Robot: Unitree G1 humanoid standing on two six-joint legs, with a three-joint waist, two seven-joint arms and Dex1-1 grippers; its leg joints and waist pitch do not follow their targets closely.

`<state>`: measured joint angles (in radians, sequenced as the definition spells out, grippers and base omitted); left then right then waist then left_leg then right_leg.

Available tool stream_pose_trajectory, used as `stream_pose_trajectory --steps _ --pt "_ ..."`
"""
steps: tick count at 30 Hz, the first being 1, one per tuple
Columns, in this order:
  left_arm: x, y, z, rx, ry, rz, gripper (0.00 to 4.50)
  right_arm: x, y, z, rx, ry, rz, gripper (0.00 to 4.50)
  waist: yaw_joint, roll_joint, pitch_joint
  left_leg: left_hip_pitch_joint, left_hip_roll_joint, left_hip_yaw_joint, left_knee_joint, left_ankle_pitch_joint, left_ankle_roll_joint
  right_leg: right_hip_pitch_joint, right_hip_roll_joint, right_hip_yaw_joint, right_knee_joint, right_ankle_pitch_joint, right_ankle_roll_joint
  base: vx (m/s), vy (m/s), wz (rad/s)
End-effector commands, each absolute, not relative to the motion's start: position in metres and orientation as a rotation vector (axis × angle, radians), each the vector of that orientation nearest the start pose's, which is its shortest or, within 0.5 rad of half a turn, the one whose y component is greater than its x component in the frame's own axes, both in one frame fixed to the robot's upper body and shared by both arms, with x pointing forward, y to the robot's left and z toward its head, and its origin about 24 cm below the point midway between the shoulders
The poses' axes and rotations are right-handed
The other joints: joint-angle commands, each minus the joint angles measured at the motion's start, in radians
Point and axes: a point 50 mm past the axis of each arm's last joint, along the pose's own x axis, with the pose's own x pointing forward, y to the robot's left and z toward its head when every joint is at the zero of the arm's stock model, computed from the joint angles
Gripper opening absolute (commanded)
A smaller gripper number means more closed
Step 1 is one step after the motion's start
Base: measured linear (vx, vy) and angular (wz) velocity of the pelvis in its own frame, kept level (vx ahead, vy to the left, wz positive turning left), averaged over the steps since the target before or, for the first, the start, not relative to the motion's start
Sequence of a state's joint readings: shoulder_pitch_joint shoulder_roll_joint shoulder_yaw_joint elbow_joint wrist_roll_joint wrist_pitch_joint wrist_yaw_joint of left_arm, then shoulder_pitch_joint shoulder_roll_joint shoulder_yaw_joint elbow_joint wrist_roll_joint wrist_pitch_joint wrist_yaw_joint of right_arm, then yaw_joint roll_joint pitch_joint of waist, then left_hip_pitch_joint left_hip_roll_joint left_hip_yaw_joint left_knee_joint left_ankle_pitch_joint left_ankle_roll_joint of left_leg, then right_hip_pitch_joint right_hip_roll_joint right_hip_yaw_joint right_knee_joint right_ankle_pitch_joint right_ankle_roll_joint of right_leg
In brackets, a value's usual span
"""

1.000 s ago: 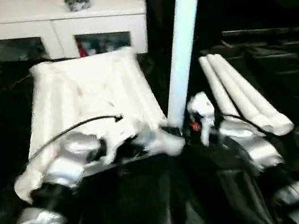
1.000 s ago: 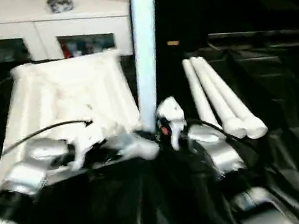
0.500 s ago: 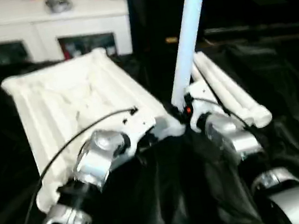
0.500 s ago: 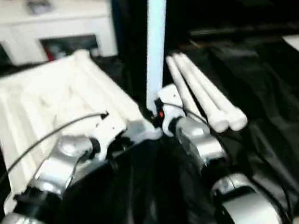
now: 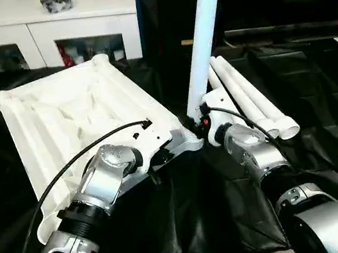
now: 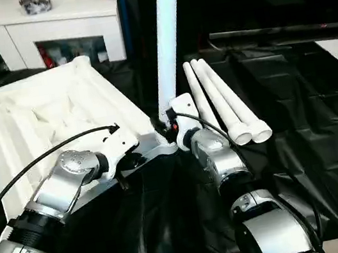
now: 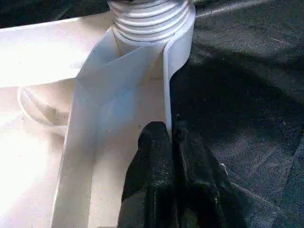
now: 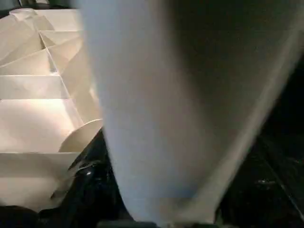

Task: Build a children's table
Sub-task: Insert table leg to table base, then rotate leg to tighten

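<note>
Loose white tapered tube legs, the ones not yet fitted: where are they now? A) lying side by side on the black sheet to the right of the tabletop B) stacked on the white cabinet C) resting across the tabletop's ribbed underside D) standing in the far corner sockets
A: the loose white tapered tube legs lie side by side on the black sheet, right of the large white plastic tabletop, while one leg stands upright at its near corner.

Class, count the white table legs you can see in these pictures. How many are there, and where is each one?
4. One upright leg stands at the tabletop's near corner, by the right gripper. Three loose legs lie side by side on the black sheet to its right. Others may be hidden.
</note>
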<state>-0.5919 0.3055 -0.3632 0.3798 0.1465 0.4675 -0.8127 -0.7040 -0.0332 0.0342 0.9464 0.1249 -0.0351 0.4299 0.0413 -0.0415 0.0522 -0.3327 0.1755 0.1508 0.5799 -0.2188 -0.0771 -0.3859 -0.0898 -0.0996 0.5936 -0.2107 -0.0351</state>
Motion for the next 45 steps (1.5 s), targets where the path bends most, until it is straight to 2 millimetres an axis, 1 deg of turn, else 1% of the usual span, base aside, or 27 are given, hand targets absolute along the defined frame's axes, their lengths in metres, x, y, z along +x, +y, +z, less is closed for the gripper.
stream_pose_trajectory --steps 1,2,4,7,8,9,11,12,13,14,15,16,17,18,20,22,23,25,27,30,32,34,37,41,43,44,45 --pt "0.325 0.103 0.063 0.552 0.492 -0.976 0.00 0.341 -0.083 0.011 0.064 0.363 0.618 3.01 0.002 0.016 -0.042 -0.009 0.059 -0.017 -0.091 -0.306 0.005 0.029 -0.078 0.063 -0.089 -0.386 -0.140 0.000 0.000 0.00" --pt "0.325 0.103 0.063 0.550 0.490 -0.980 0.00 0.341 -0.083 0.012 0.069 0.358 0.621 3.07 0.001 0.016 -0.042 -0.010 0.059 -0.016 -0.091 -0.301 0.005 0.030 -0.077 0.063 -0.088 -0.376 -0.144 0.000 0.000 0.00" --pt "0.324 0.104 0.063 0.554 0.483 -0.988 0.00 0.342 -0.084 0.015 0.074 0.344 0.633 3.31 0.005 0.017 -0.046 -0.003 0.059 -0.011 -0.087 -0.278 0.007 0.028 -0.076 0.067 -0.083 -0.316 -0.172 0.000 0.000 0.00" --pt "0.322 0.106 0.064 0.555 0.466 -1.030 0.00 0.344 -0.087 0.022 0.063 0.299 0.669 3.53 0.006 0.016 -0.049 -0.007 0.058 -0.003 -0.084 -0.233 0.024 0.032 -0.073 0.068 -0.076 -0.259 -0.195 0.000 0.000 0.00" --pt "0.322 0.108 0.064 0.555 0.467 -1.039 0.00 0.345 -0.088 0.024 0.052 0.284 0.689 3.53 0.007 0.020 -0.053 -0.007 0.058 -0.002 -0.081 -0.216 0.025 0.033 -0.074 0.069 -0.072 -0.239 -0.201 0.000 0.000 0.00" --pt "0.321 0.109 0.064 0.559 0.463 -1.050 0.00 0.345 -0.088 0.026 0.046 0.273 0.712 3.53 0.007 0.019 -0.057 -0.010 0.058 0.000 -0.078 -0.167 0.033 0.037 -0.073 0.069 -0.064 -0.175 -0.214 0.054 -0.018 0.05" --pt "0.318 0.112 0.066 0.556 0.440 -1.108 0.00 0.343 -0.091 0.031 0.027 0.247 0.789 3.53 0.008 0.016 -0.066 -0.019 0.057 0.004 -0.069 -0.073 0.060 0.046 -0.069 0.068 -0.044 -0.042 -0.240 0.000 0.000 0.00" --pt "0.314 0.113 0.067 0.556 0.427 -1.161 0.00 0.340 -0.094 0.034 0.014 0.234 0.853 3.53 0.014 0.021 -0.073 -0.020 0.055 0.011 -0.057 0.030 0.099 0.047 -0.063 0.064 -0.026 0.114 -0.271 0.000 0.000 0.00" --pt "0.313 0.114 0.067 0.553 0.425 -1.183 0.00 0.339 -0.095 0.035 0.009 0.229 0.879 3.53 0.013 0.021 -0.074 -0.019 0.053 0.013 -0.053 0.055 0.115 0.044 -0.061 0.065 -0.020 0.166 -0.284 0.062 -0.011 0.01" --pt "0.311 0.115 0.068 0.569 0.408 -1.216 0.00 0.336 -0.096 0.036 0.002 0.222 0.927 3.53 0.013 0.016 -0.074 -0.023 0.051 0.013 -0.049 0.082 0.146 0.046 -0.059 0.064 -0.016 0.223 -0.299 0.062 -0.011 0.01" --pt "0.310 0.116 0.069 0.580 0.397 -1.236 0.00 0.335 -0.097 0.037 -0.003 0.218 0.959 3.53 0.015 0.019 -0.073 -0.020 0.052 0.015 -0.048 0.079 0.158 0.044 -0.060 0.064 -0.016 0.229 -0.303 0.053 -0.009 0.03" --pt "0.309 0.117 0.069 0.588 0.400 -1.252 0.00 0.333 -0.098 0.038 -0.012 0.216 0.986 3.53 0.017 0.017 -0.071 -0.017 0.054 0.018 -0.048 0.062 0.170 0.040 -0.064 0.067 -0.017 0.216 -0.311 0.000 0.000 0.00" --pt "0.306 0.122 0.069 0.604 0.403 -1.294 0.00 0.328 -0.100 0.040 -0.038 0.210 1.060 3.53 0.018 0.018 -0.071 -0.018 0.054 0.017 -0.049 0.053 0.170 0.043 -0.063 0.065 -0.018 0.198 -0.310 0.000 0.000 0.00" --pt "0.305 0.124 0.068 0.607 0.402 -1.322 0.00 0.325 -0.102 0.040 -0.055 0.210 1.105 3.53 0.021 0.017 -0.071 -0.020 0.056 0.017 -0.049 0.036 0.168 0.046 -0.064 0.065 -0.021 0.159 -0.299 0.000 0.000 0.00" --pt "0.303 0.127 0.068 0.598 0.405 -1.348 0.00 0.321 -0.103 0.040 -0.076 0.214 1.157 3.53 0.023 0.020 -0.066 -0.018 0.062 0.018 -0.054 0.001 0.149 0.042 -0.064 0.064 -0.025 0.102 -0.293 0.000 0.000 0.00" --pt "0.302 0.129 0.068 0.598 0.412 -1.368 0.00 0.318 -0.104 0.039 -0.096 0.226 1.191 3.53 0.024 0.022 -0.064 -0.017 0.065 0.016 -0.058 -0.032 0.117 0.042 -0.062 0.063 -0.028 0.047 -0.283 0.000 0.000 0.00" --pt "0.299 0.134 0.067 0.605 0.428 -1.402 0.00 0.313 -0.106 0.037 -0.136 0.247 1.248 3.53 0.024 0.022 -0.059 -0.017 0.065 0.017 -0.061 -0.083 0.087 0.040 -0.062 0.064 -0.034 -0.010 -0.274 0.000 0.000 0.00" --pt "0.298 0.137 0.066 0.610 0.437 -1.418 0.00 0.310 -0.107 0.035 -0.155 0.262 1.280 3.53 0.024 0.023 -0.055 -0.012 0.066 0.018 -0.066 -0.138 0.059 0.037 -0.062 0.066 -0.041 -0.071 -0.258 0.000 0.000 0.00" --pt "0.296 0.142 0.065 0.619 0.451 -1.436 0.00 0.307 -0.107 0.033 -0.176 0.282 1.317 3.28 0.022 0.022 -0.053 -0.012 0.066 0.015 -0.071 -0.178 0.033 0.039 -0.065 0.067 -0.048 -0.142 -0.236 0.000 0.000 0.00" --pt "0.294 0.148 0.063 0.625 0.470 -1.457 0.00 0.304 -0.107 0.031 -0.173 0.305 1.354 3.17 0.023 0.020 -0.056 -0.011 0.064 0.015 -0.070 -0.167 0.026 0.040 -0.066 0.069 -0.048 -0.146 -0.228 0.000 0.000 0.00" --pt "0.294 0.149 0.063 0.623 0.473 -1.466 0.00 0.303 -0.106 0.032 -0.170 0.309 1.364 2.90 0.023 0.019 -0.058 -0.014 0.063 0.015 -0.067 -0.133 0.032 0.042 -0.064 0.069 -0.042 -0.100 -0.233 0.000 0.000 0.00" --pt "0.293 0.151 0.062 0.618 0.479 -1.475 0.00 0.302 -0.106 0.032 -0.160 0.311 1.376 2.86 0.023 0.019 -0.061 -0.016 0.062 0.015 -0.063 -0.091 0.042 0.044 -0.063 0.067 -0.034 -0.041 -0.245 0.000 0.000 0.00" --pt "0.293 0.153 0.061 0.613 0.485 -1.477 0.00 0.300 -0.104 0.031 -0.145 0.315 1.386 2.80 0.024 0.018 -0.063 -0.016 0.062 0.017 -0.061 -0.077 0.052 0.045 -0.063 0.067 -0.032 -0.013 -0.256 0.000 0.000 0.00" --pt "0.294 0.152 0.059 0.593 0.485 -1.455 0.00 0.300 -0.103 0.029 -0.123 0.322 1.363 2.78 0.026 0.019 -0.062 -0.016 0.063 0.017 -0.062 -0.083 0.052 0.045 -0.064 0.067 -0.032 -0.026 -0.255 0.000 0.000 0.00" --pt "0.297 0.150 0.058 0.575 0.482 -1.407 0.00 0.303 -0.101 0.027 -0.098 0.325 1.294 2.78 0.024 0.015 -0.060 -0.015 0.065 0.018 -0.064 -0.104 0.042 0.043 -0.066 0.068 -0.036 -0.064 -0.249 0.000 0.000 0.00" --pt "0.301 0.147 0.057 0.564 0.478 -1.366 0.00 0.307 -0.100 0.025 -0.098 0.324 1.232 2.78 0.027 0.016 -0.059 -0.014 0.063 0.015 -0.065 -0.111 0.037 0.043 -0.067 0.067 -0.038 -0.085 -0.245 0.000 0.000 0.00" --pt "0.303 0.145 0.057 0.556 0.475 -1.333 0.00 0.310 -0.099 0.024 -0.097 0.324 1.183 2.78 0.023 0.015 -0.055 -0.016 0.063 0.016 -0.068 -0.135 0.025 0.040 -0.067 0.068 -0.044 -0.136 -0.233 0.000 0.000 0.00"
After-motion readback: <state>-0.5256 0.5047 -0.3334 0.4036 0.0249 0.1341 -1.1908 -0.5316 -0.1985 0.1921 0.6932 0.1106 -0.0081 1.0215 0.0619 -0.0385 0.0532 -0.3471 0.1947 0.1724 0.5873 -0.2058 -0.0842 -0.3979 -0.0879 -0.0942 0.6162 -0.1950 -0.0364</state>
